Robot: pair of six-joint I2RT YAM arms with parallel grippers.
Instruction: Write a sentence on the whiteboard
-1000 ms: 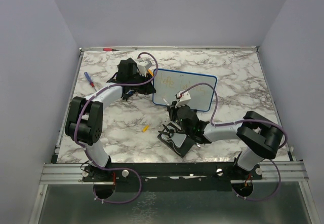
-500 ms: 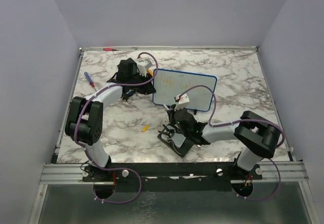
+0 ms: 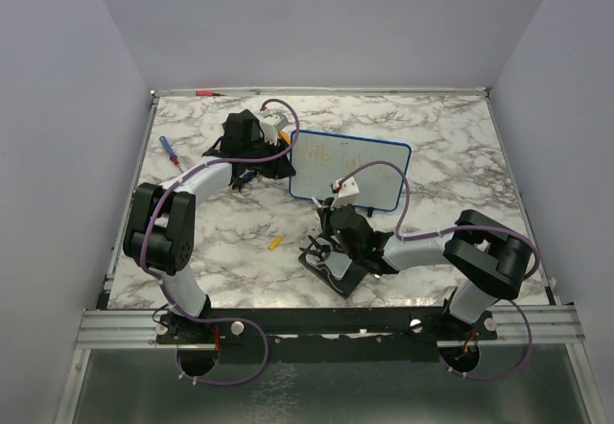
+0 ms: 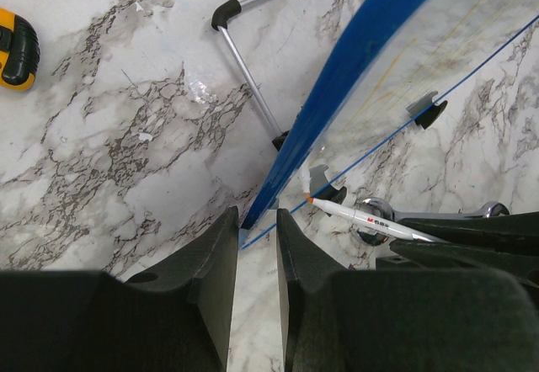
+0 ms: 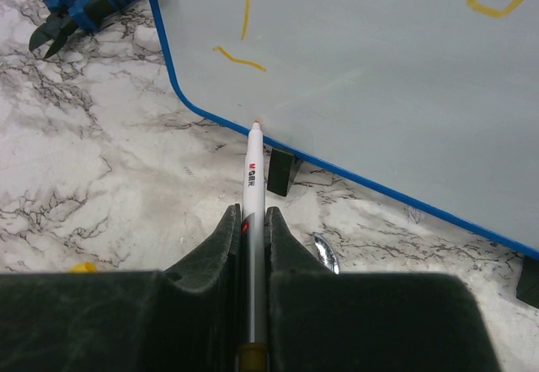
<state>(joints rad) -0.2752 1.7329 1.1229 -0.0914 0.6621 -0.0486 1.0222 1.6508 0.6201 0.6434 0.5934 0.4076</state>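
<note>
The right gripper point(image 5: 251, 217) pinches a white pen point(image 5: 253, 170) between closed fingers, its tip at the whiteboard point(image 5: 379, 77) – just inside the blue rim, below thin orange strokes point(image 5: 240, 59).

Worktop point(image 3: 451, 136): white marble pattern, grey veining, metal rail along the far edge. Whiteboard point(image 3: 331, 155) stands propped toward centre-back, its small black feet point(image 5: 280, 174) resting on the surface. Blue-handled screwdriver point(image 3: 170, 151) lies near the left edge. Red pen-like item point(image 3: 205, 91) at the far-left rail. Small yellow piece point(image 3: 275, 244) loose, left of centre. Black square pad point(image 3: 341, 280) near the front. Blue-handled cutters point(image 5: 80, 14) near the whiteboard's left corner.
</note>
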